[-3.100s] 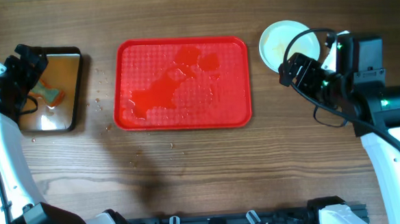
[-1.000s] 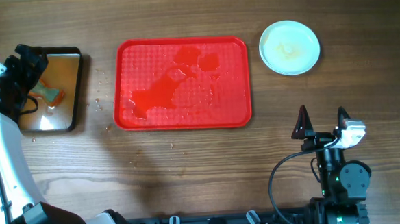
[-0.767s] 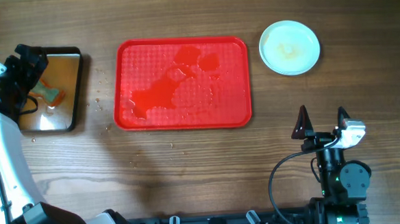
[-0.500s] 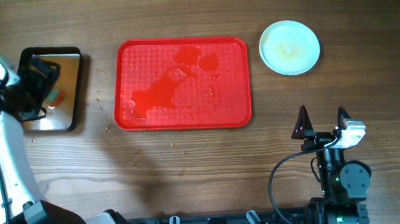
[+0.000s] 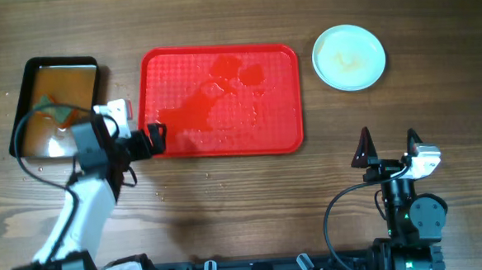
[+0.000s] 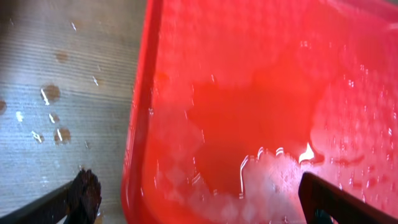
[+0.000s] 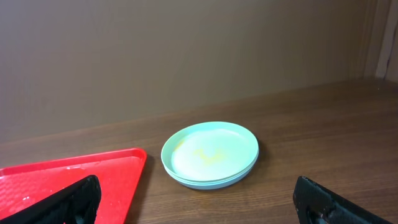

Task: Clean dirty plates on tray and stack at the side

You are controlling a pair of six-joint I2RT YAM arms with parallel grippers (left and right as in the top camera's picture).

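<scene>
The tray (image 5: 280, 63) lies with its long axis left-to-right; left claw (image 6: 198, 186) and right claw (image 5: 387, 140) both gape empty

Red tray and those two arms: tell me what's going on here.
No plate is on the red tray, only a puddle of water. The plates sit stacked on the table just right of it, the top one faintly smeared yellow. The left gripper hovers open and empty over the tray's wet left edge. The right gripper is parked open near the table's front, holding nothing.
</scene>
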